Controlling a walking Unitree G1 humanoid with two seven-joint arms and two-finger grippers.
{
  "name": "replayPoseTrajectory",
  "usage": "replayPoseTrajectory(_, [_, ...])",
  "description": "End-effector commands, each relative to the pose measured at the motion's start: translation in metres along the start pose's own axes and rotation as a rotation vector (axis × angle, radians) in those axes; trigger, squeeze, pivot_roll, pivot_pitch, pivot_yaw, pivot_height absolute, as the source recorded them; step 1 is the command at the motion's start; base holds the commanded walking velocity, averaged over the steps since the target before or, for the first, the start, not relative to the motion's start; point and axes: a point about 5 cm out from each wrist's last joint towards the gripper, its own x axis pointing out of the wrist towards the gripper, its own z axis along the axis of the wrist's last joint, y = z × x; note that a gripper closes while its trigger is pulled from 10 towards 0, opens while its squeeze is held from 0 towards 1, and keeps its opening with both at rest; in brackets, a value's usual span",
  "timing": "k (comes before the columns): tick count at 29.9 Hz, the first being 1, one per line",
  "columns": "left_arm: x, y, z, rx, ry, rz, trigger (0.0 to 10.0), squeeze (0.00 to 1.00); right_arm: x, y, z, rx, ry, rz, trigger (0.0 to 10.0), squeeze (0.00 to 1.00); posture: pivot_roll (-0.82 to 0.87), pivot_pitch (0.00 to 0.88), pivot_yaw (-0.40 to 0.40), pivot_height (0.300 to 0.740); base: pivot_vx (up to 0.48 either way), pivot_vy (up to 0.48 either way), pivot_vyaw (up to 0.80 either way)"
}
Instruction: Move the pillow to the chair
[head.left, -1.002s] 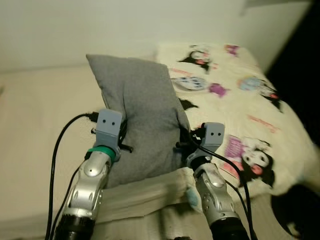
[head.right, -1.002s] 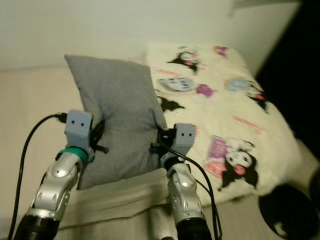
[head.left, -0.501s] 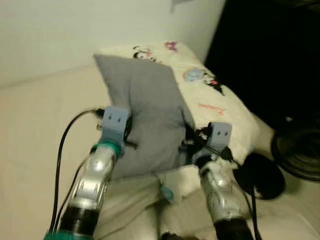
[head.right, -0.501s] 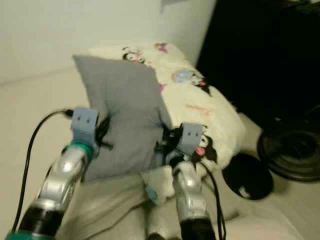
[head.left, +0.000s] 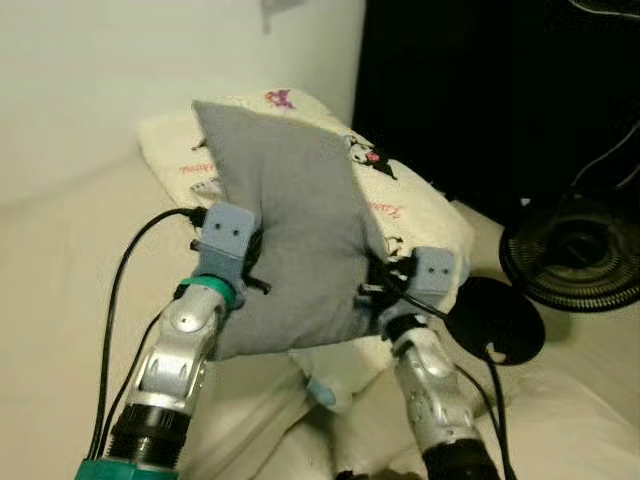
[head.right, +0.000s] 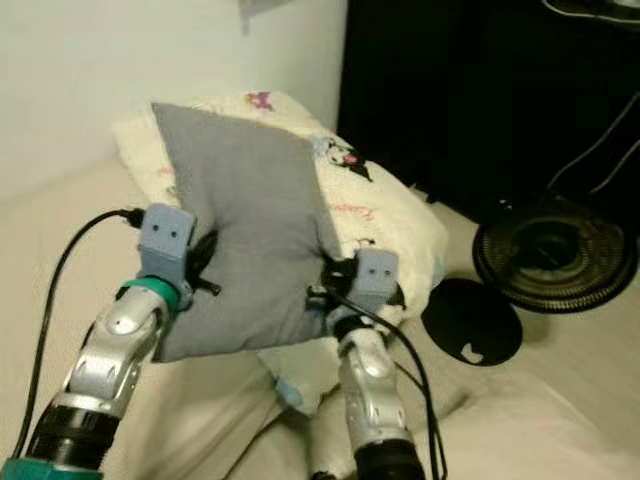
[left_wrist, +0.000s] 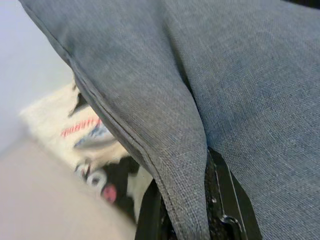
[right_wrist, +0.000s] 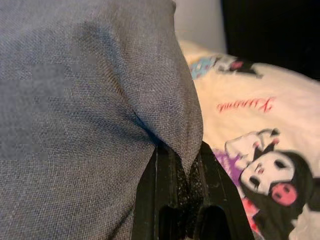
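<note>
The left gripper (head.left: 250, 262) and right gripper (head.left: 375, 293) each pinched an opposite edge of the grey fabric pillow (head.left: 290, 250), apparently to carry it level above the cream cartoon-printed blanket (head.left: 420, 215).

Home bedroom, cartoon-print blanket (head.left: 420, 205), floor fan (head.left: 575, 255), plain wall (head.left: 120, 60)

One grey pillow (head.left: 290, 240), one cartoon-print blanket (head.left: 410, 200), one black fan (head.left: 575, 255).

- The grey pillow (head.right: 245, 235) hangs lifted between the left end effector (head.right: 196, 262) and right end effector (head.right: 330, 292), each pinching an edge.
- Behind lies a cartoon-printed blanket (head.right: 385, 220).
- A black fan (head.right: 555, 255) stands right.
</note>
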Motion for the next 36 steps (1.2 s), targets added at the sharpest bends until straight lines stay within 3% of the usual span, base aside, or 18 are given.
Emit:
replayPoseTrajectory(1, [-0.002,0.013,0.0,0.008,-0.006,0.038,10.0,0.0,-0.002,-0.004,0.008,0.005,-0.053,-0.031,10.0,0.0,0.15,0.0,0.144,0.74,0.0,0.0,-0.8])
replayPoseTrajectory(12, [-0.004,-0.003,-0.014,-0.069,0.053,-0.026,10.0,0.0,-0.011,-0.015,0.009,-0.047,-0.04,-0.027,10.0,0.0,0.12,0.0,0.111,0.74,0.0,0.0,-0.8])
replayPoseTrajectory(18, [-0.01,-0.007,-0.02,-0.081,0.05,-0.013,10.0,0.0,-0.017,-0.016,0.007,-0.081,-0.024,-0.024,10.0,0.0,0.09,0.01,0.101,0.74,0.0,0.0,-0.8])
replayPoseTrajectory(36, [-0.018,-0.014,-0.025,-0.082,0.046,0.002,10.0,0.0,-0.015,-0.018,0.011,-0.107,-0.01,-0.002,10.0,0.0,0.09,0.023,0.06,0.74,0.0,0.0,-0.8])
